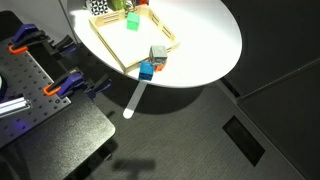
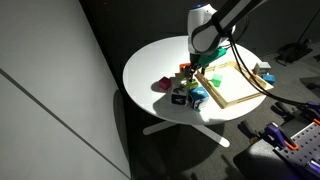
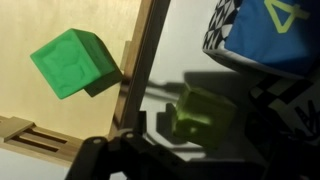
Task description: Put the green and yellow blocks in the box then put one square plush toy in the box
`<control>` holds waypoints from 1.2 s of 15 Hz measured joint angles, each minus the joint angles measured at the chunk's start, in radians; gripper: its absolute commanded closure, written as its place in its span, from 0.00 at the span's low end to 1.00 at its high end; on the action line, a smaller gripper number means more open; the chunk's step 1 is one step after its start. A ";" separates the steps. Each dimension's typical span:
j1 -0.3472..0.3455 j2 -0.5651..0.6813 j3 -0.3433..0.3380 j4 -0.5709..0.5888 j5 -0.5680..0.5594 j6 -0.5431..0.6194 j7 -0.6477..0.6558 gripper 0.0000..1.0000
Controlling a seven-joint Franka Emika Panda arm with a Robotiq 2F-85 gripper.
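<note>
Now green block (image 3: pixel 75 62) inside box (image 3: pixel 140 60), just beside wall; blue cube (image 1: pixel 147 70) near table (image 1: pixel 200 40) rim; tool (image 2: pixel 190 68) near box edge, can't tell opening.

You have a round white table (image 1: pixel 210 40) under strong light, its pale foot (image 1: pixel 137 98) on dark carpet (image 1: pixel 200 130) with a rectangular floor hatch (image 1: pixel 243 138). A grey wall panel (image 2: pixel 40 110) stands beside it.

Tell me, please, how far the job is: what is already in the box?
Done: one green block lies inside the box. In hand: nothing I can confirm; the gripper hovers at the box's edge, above the yellow block outside it. Left: the yellow block and the checkered plush toy, outside the box.
</note>
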 measured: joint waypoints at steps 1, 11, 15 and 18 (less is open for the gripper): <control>0.004 0.015 0.000 0.015 0.000 0.000 0.001 0.00; 0.032 0.121 -0.007 0.126 0.000 0.000 0.007 0.00; 0.038 0.144 -0.010 0.149 0.000 -0.001 0.007 0.33; 0.041 0.151 -0.011 0.157 0.000 -0.004 0.007 0.60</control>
